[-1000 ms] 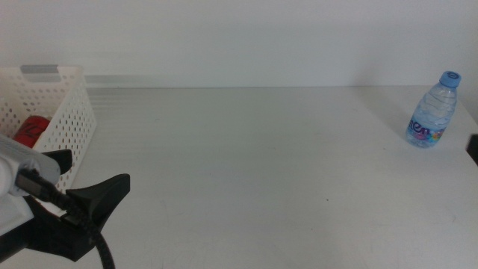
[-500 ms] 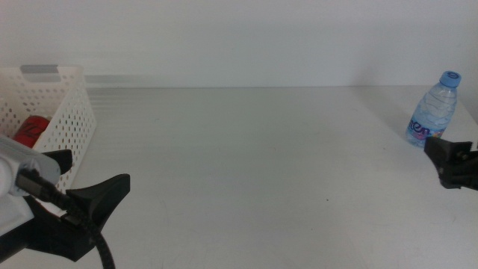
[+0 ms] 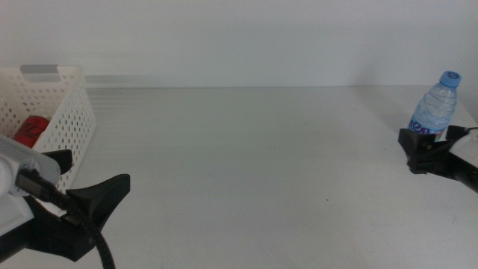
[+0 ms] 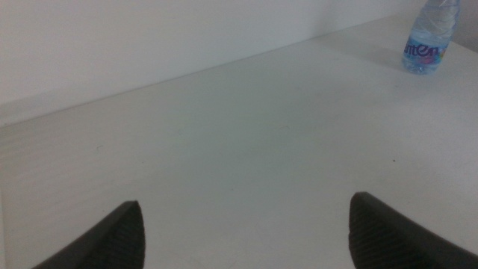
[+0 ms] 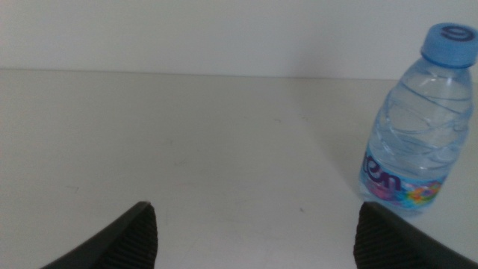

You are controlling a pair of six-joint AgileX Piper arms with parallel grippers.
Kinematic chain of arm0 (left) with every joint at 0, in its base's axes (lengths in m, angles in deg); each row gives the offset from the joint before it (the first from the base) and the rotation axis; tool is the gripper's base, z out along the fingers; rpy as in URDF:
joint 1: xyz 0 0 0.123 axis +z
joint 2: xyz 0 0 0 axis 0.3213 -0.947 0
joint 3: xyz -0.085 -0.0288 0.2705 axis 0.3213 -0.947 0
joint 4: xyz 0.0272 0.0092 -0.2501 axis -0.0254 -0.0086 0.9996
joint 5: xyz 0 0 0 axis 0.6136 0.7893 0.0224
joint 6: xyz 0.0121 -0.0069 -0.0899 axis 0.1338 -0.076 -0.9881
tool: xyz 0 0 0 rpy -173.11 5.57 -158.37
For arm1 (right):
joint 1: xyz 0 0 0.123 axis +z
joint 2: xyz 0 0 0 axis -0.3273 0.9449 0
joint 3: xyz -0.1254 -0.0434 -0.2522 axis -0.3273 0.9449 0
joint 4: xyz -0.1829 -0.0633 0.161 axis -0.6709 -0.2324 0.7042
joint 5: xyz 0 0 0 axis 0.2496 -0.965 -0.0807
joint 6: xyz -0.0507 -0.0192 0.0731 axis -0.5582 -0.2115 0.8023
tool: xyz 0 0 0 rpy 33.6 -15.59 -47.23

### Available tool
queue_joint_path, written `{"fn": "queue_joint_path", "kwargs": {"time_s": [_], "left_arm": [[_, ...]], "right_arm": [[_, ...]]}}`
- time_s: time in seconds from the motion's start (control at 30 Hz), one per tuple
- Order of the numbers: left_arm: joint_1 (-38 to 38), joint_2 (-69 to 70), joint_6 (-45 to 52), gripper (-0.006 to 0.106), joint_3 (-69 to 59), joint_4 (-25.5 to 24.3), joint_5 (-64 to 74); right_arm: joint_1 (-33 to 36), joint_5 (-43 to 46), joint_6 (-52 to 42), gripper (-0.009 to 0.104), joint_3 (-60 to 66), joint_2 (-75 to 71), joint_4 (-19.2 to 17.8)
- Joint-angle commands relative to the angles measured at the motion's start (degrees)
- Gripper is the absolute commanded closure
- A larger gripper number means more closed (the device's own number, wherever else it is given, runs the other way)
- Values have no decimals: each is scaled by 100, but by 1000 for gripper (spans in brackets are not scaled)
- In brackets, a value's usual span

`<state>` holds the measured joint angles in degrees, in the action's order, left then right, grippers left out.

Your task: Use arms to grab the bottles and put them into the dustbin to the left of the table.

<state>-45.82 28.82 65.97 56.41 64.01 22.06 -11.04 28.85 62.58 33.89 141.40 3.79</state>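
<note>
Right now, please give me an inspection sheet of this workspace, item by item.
Surface: white table, bare in the middle.
Job's things: water bottle upright at the far right; red can inside the dustbin at the left.
Clutter: nothing seen.
Grippers: left gripper open beside the dustbin; right gripper open just in front of the bottle, not around it.
Cables: black cable on the left arm.
Surroundings: plain white wall.

The bottle [image 3: 435, 106] stands upright near the table's [image 3: 246, 164] far right corner. The dustbin [image 3: 66, 119] sits at the left edge, a can [image 3: 30, 127] inside it.
</note>
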Motion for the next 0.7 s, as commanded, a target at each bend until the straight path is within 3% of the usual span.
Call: {"fn": "queue_joint_path", "kwargs": {"time_s": [0.0,0.27,0.57,0.67], "left_arm": [[-19,6,-78,10,173,26,-421],[-19,6,-78,10,173,26,-421],[-19,6,-78,10,173,26,-421],[-19,6,-78,10,173,26,-421]], "right_arm": [[-35,923,-63,0,-166,209,-5],[-35,1980,-219,0,-166,1147,207],[-35,2995,-1621,0,-166,1909,1794],[-35,3308,-1840,0,-166,2114,2062]]}}
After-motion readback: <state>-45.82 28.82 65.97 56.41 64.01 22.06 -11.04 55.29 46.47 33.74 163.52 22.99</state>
